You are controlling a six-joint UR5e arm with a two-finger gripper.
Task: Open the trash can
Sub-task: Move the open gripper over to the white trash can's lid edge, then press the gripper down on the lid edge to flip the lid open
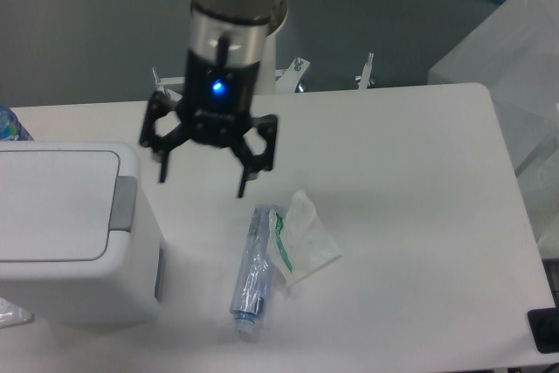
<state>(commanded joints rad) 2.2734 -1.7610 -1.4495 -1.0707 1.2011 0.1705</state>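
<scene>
A large white boxy plastic trash can (61, 233) with rounded corners sits at the left edge of the white table (410, 216), cut off by the frame on its left side. Its flat rectangular lid (48, 205) lies closed, and a grey push-button strip (125, 204) runs along the lid's right edge. Just right of the bin and above the tabletop hangs the black two-finger gripper (203, 188), a blue light glowing on its body, its jaws spread wide and holding nothing. Below and to the right of it, a crushed clear plastic bottle (253, 270) lies on its side on the table, cap end toward the near edge. A crumpled clear plastic wrapper (307, 240) with green print touches the bottle's right side.
</scene>
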